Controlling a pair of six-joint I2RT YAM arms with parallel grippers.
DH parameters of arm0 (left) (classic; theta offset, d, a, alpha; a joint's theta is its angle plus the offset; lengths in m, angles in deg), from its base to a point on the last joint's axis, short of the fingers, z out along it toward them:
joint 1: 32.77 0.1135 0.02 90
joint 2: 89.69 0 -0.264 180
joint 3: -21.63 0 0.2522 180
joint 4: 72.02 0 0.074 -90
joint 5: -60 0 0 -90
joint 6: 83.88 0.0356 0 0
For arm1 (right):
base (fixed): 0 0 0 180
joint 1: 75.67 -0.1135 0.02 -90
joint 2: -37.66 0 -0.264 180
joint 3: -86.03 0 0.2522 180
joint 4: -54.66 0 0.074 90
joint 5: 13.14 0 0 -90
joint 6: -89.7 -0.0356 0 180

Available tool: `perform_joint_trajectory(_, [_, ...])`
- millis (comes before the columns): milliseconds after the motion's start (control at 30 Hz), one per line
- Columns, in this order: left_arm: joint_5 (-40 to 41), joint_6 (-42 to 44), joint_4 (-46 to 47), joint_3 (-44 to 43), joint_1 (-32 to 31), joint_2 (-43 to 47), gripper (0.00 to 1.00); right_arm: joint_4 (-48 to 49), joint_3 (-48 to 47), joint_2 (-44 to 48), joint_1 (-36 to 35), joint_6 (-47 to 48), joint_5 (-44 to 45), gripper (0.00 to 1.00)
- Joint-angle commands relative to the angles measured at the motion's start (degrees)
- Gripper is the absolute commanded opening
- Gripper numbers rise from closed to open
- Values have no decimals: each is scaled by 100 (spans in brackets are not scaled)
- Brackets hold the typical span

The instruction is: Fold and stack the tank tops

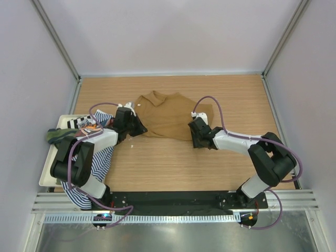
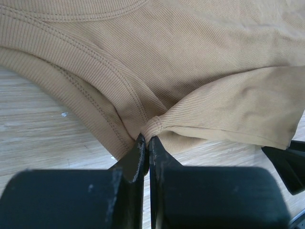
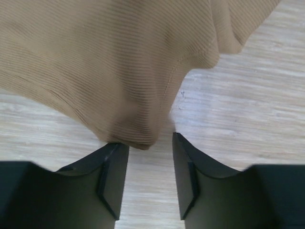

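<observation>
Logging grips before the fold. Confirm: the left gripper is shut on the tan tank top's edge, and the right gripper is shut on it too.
Half right. The right gripper is open: the right wrist view shows its jaws apart, a fold of the tan tank top just ahead of the gap. The left gripper is shut on the top's edge.

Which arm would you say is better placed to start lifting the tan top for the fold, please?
Left. The left gripper is shut on an edge of the tan tank top. The right gripper is open with cloth only at its fingertips, so it probably has no grip yet.
</observation>
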Motion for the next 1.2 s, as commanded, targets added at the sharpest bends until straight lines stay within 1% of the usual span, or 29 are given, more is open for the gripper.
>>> perform_joint_trajectory(0, [68, -34, 149, 18, 31, 132, 0, 278, -232, -75, -6, 137, 314, 45])
perform_joint_trajectory(67, [77, -34, 132, 18, 40, 167, 0, 296, -249, -128, 3, 198, 384, 39])
perform_joint_trajectory(100, [68, -34, 131, 18, 40, 184, 0, 304, -267, -145, -6, 216, 376, 27])
perform_joint_trajectory(133, [68, -34, 131, 27, 40, 211, 0, 313, -276, -154, -14, 242, 367, 21])
perform_joint_trajectory(167, [68, -34, 123, 36, 40, 228, 0, 279, -319, -171, -14, 234, 393, 10])
perform_joint_trajectory(200, [77, -25, 123, 45, 31, 255, 0, 113, -363, -172, -32, 225, 454, 5])
perform_joint_trajectory(233, [68, 9, 149, 80, 22, 325, 0, -28, -477, -146, -49, 199, 777, 1])
perform_joint_trajectory(300, [86, -60, 175, 89, 5, 404, 0, -415, -583, -67, -50, 137, 1165, 1])
perform_joint_trajectory(400, [7, -359, 79, -60, 5, 545, 0, -1073, -951, 4, -41, -12, 2236, 1])
perform_joint_trajectory(433, [-11, -420, 35, -200, 5, 606, 0, -1249, -1257, -65, -50, -56, 2813, 1])
perform_joint_trajectory(567, [68, -728, -237, -579, -4, 912, 0, -2522, -2059, -347, -50, -434, 3958, 1])
perform_joint_trajectory(633, [173, -790, -360, -649, -4, 1124, 0, -2753, -2165, -304, -41, -522, 4207, 1])
perform_joint_trajectory(667, [295, -790, -413, -684, 5, 1386, 0, -2841, -2174, -156, -50, -531, 4347, 1])
perform_joint_trajectory(733, [507, -615, -711, -885, 5, 1651, 0, -2807, -2174, 73, -50, -444, 4392, 1])
perform_joint_trajectory(767, [708, -466, -938, -1096, 5, 1879, 0, -2720, -2296, 292, -41, -287, 4271, 1])
perform_joint_trajectory(800, [771, -465, -1010, -1098, 5, 2003, 0, -2675, -2297, 399, -32, -285, 4209, 1])
perform_joint_trajectory(833, [832, -343, -1063, -1333, 5, 2100, 0, -2649, -2402, 478, -41, -198, 4130, 1])
perform_joint_trajectory(900, [946, -211, -1203, -1624, 5, 2284, 0, -2649, -2963, 636, -41, 100, 3945, 1])
perform_joint_trajectory(933, [982, -53, -1274, -2017, 5, 2303, 0, -2623, -3192, 689, -41, 250, 3849, 1])
perform_joint_trajectory(967, [991, 27, -1344, -2221, 5, 2320, 0, -2570, -3655, 724, -32, 617, 3778, 1])
perform_joint_trajectory(1000, [956, 106, -1502, -2449, 5, 2320, 0, -2561, -3912, 768, -41, 786, 3490, 1])
perform_joint_trajectory(1033, [947, 185, -1590, -2886, 5, 2346, 0, -2578, -4158, 882, -32, 953, 3270, 1])
perform_joint_trajectory(1067, [930, 299, -1669, -3082, 5, 2390, 0, -2604, -4604, 961, -41, 1241, 2980, 1])
perform_joint_trajectory(1100, [877, 361, -1731, -3241, 5, 2452, 0, -2622, -4783, 1058, -32, 1331, 2743, 1])
perform_joint_trajectory(1133, [851, 414, -1723, -3451, 5, 2678, 0, -2640, -5046, 1337, -41, 1419, 2140, 1])
perform_joint_trajectory(1167, [850, 519, -1732, -3532, 5, 2803, 0, -2683, -5161, 1479, -41, 1498, 1812, 1])
